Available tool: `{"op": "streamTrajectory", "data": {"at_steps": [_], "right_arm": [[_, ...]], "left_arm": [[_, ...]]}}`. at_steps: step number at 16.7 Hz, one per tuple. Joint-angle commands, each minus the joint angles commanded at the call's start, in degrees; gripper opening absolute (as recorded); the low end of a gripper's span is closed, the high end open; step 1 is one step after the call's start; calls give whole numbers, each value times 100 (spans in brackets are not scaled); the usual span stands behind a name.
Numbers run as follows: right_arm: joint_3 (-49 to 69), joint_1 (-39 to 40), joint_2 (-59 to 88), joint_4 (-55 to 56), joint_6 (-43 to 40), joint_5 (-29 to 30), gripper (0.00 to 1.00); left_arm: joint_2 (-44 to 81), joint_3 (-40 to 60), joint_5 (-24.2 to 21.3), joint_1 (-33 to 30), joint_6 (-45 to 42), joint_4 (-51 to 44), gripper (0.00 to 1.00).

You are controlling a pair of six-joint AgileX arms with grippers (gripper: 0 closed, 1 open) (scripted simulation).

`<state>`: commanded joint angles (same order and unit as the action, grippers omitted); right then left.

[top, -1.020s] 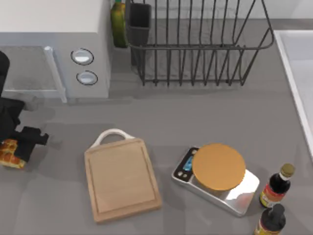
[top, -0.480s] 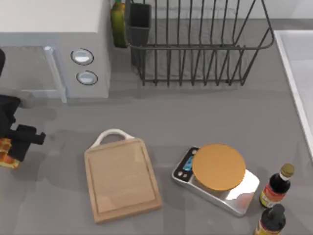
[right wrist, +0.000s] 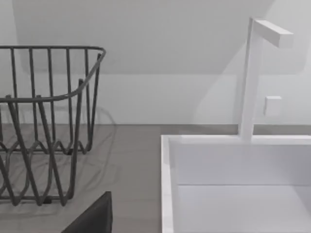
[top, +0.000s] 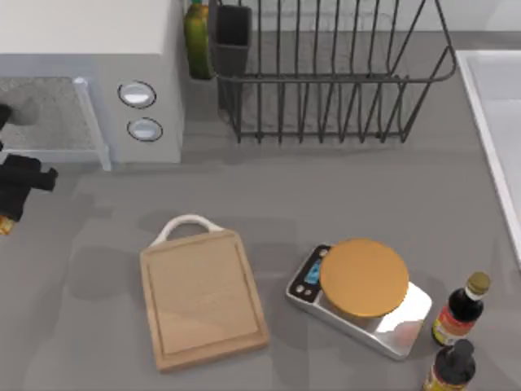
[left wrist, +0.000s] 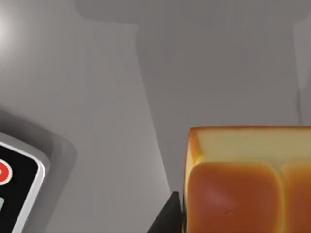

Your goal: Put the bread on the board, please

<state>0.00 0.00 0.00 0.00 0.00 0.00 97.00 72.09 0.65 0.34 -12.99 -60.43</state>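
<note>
The left gripper (top: pixel 18 189) hangs at the far left edge of the table, just in front of the microwave (top: pixel 89 77), and it is clamped on the bread (left wrist: pixel 245 182). From above only an orange sliver of the loaf (top: pixel 5 224) peeks out beneath the black fingers; the left wrist view has it up close, browned top and yellow side, with one dark finger (left wrist: pixel 167 218) pressed against its flank and grey tabletop behind it, so I judge it to be lifted clear of the surface.

The board (top: pixel 203 297) lies flat nearer the middle, well apart from the gripper toward the right, its white loop handle (top: pixel 189 222) pointing toward the back. The scale (top: pixel 362 295) sits just to the right of the board.

The right arm is parked off by the sink (right wrist: pixel 233 184), with the rack (right wrist: pixel 46 126) to one side of it; I cannot tell how its fingers stand.

What worries me is the grip. The loaf looks soft and is held by its sides, so a quick swing across could squeeze it loose or let it twist. Carried low, it could catch the board's edge or handle; let go off-centre, it could land half off the board.
</note>
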Motion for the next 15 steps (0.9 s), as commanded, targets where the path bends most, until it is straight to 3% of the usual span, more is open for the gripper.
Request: {"op": "streamTrajectory", "data": {"at_steps": [10,15], "right_arm": [[0,0,0,0,0,0,100],[0,0,0,0,0,0,100]], "left_arm": [[397,425,-71,38,-22,-461,0],[479,98,-102,-71,1145,-330,0]]}}
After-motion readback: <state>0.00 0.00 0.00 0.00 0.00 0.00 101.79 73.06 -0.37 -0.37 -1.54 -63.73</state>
